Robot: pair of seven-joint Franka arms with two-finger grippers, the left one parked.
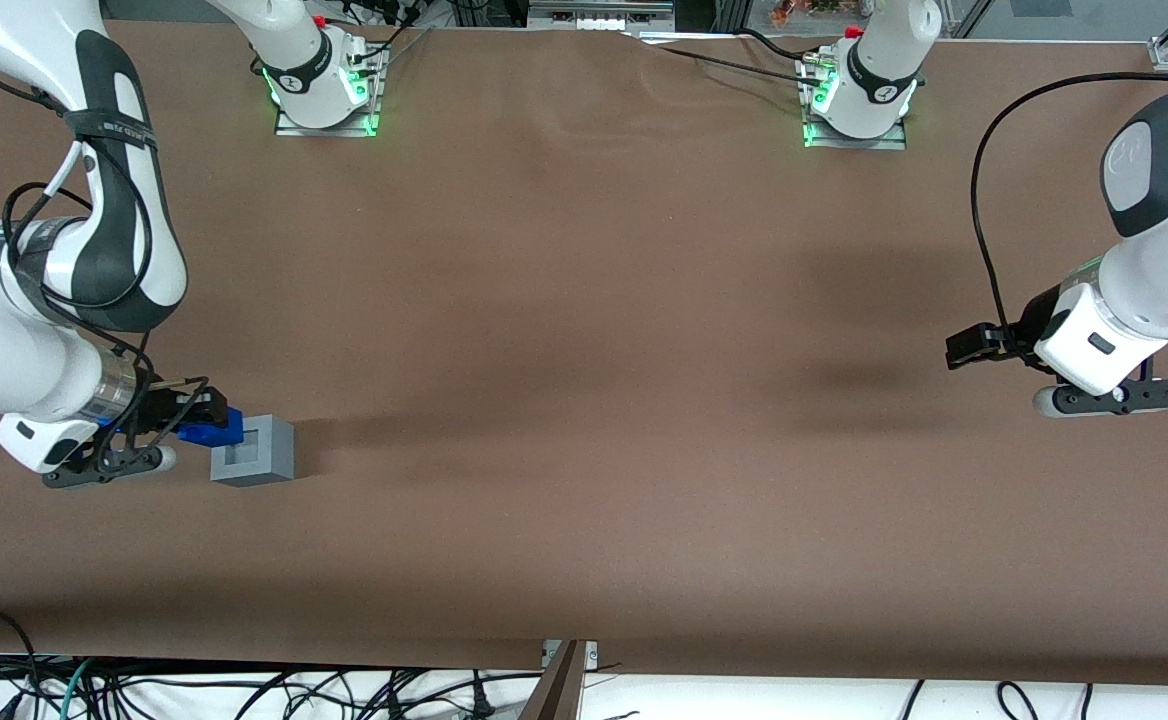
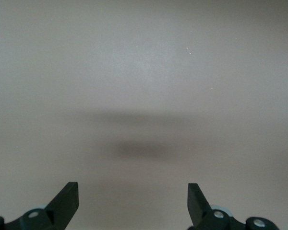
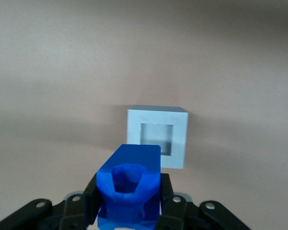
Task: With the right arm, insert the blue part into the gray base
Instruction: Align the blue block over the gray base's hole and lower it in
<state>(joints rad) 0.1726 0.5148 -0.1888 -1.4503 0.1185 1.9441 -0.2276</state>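
My right arm's gripper is shut on the blue part, holding it up above the gray base, toward the working arm's end of the table. In the right wrist view the blue part sits clamped between the two black fingers, its hollow end facing the camera. The gray base stands on the table below it, its square recess open and unfilled. The part overlaps the base's near edge in that view but is not inside the recess.
The brown table cover stretches toward the parked arm's end. Two arm mounts with green lights stand at the table's edge farthest from the front camera. Cables lie along the edge nearest the camera.
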